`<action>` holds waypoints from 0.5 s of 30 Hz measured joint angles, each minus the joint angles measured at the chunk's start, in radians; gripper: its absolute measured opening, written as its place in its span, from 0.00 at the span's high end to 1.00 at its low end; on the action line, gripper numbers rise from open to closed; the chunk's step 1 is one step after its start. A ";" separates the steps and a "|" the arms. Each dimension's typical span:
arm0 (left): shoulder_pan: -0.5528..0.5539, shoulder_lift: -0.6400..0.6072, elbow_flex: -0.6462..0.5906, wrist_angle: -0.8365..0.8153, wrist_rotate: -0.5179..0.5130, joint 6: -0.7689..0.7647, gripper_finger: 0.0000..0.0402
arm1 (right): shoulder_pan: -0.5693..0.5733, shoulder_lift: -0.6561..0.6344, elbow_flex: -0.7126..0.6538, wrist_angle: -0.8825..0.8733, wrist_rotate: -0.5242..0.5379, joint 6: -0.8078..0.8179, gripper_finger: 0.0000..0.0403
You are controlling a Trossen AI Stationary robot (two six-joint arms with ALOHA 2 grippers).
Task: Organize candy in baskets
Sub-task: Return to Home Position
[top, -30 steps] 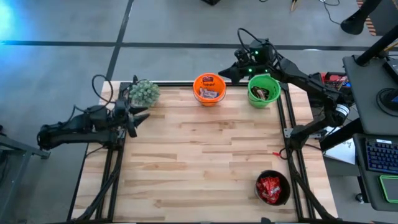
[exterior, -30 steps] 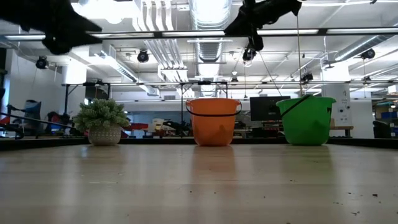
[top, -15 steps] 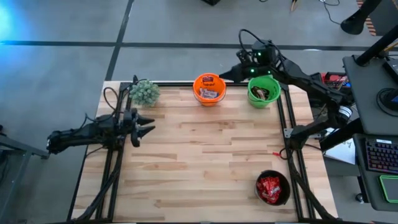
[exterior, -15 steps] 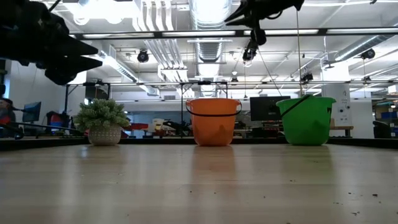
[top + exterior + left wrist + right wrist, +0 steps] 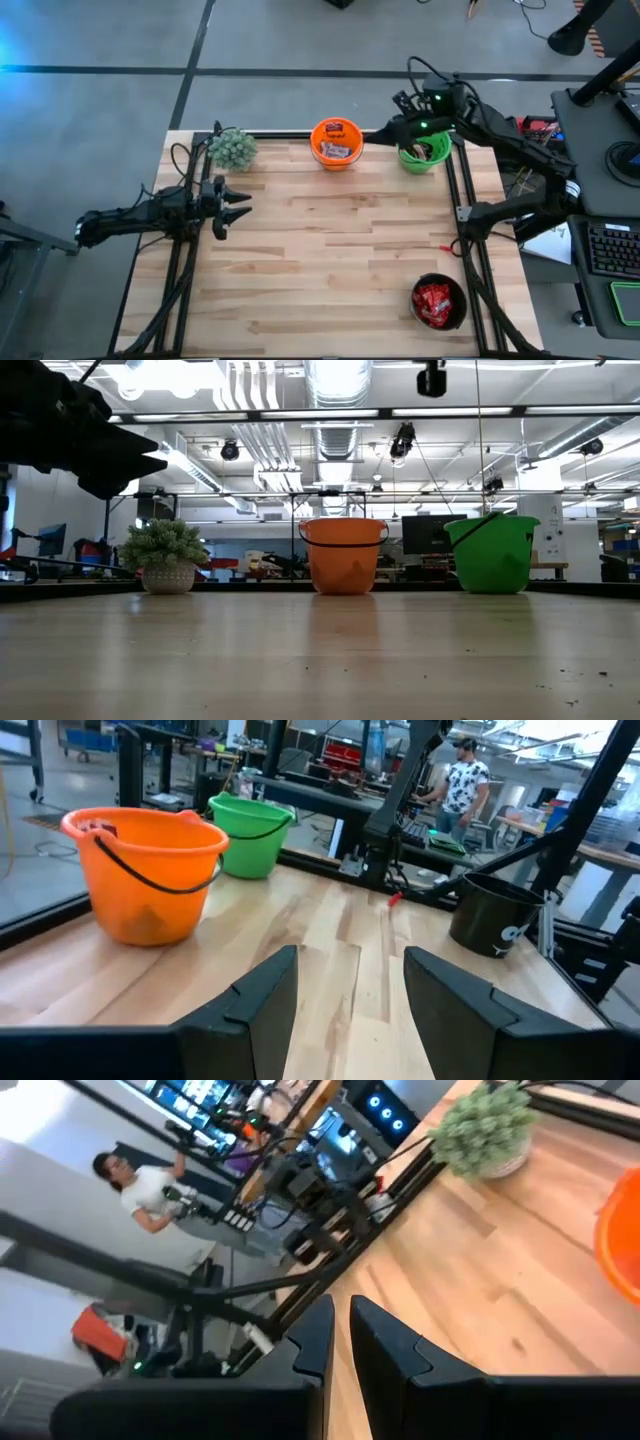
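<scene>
**Both claws empty, candy sits in the three baskets**

- Left claw point(image 5: 243, 203): fingers partly open, nothing between them. It hovers over the left side of the tabletop point(image 5: 330, 270), on the near side of the potted plant point(image 5: 232, 149) and pointing toward the middle.
- Right claw point(image 5: 385, 131): fingers almost together with only a thin slit, nothing held. It is up at the far edge, over the gap between the orange basket point(image 5: 336, 144) and the green basket point(image 5: 408, 157), and the arm crosses over the green one.
- Orange basket: far edge, centre, with white-wrapped bars point(image 5: 337, 151) inside.
- Green basket: far edge, just right of the orange one and not touching it. Dark pieces point(image 5: 430, 151) are inside; I can't read the wrappers.
- Black basket point(image 5: 438, 302): near right corner, well apart from the other two, holding red packets point(image 5: 433, 300).
- Plant: far left corner, apart from the orange basket.
- No loose candy visible on the wood in the high view.
- Both wrist views show a person in a white shirt point(image 5: 140, 1185) in the room beyond, away from the tabletop.
</scene>
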 joint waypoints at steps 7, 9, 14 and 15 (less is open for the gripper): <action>0.000 0.015 -0.073 0.143 0.091 0.015 0.58 | 0.070 -0.104 0.000 -0.046 0.002 0.031 0.93; 0.000 0.020 -0.073 0.142 0.098 0.018 0.58 | 0.088 -0.138 0.000 -0.061 0.003 0.032 0.93; 0.000 0.021 -0.073 0.140 0.094 0.025 0.58 | 0.144 -0.230 0.000 -0.042 0.069 -0.003 0.93; 0.001 0.022 -0.073 0.140 0.094 0.021 0.58 | 0.157 -0.249 0.000 -0.037 0.083 -0.027 0.93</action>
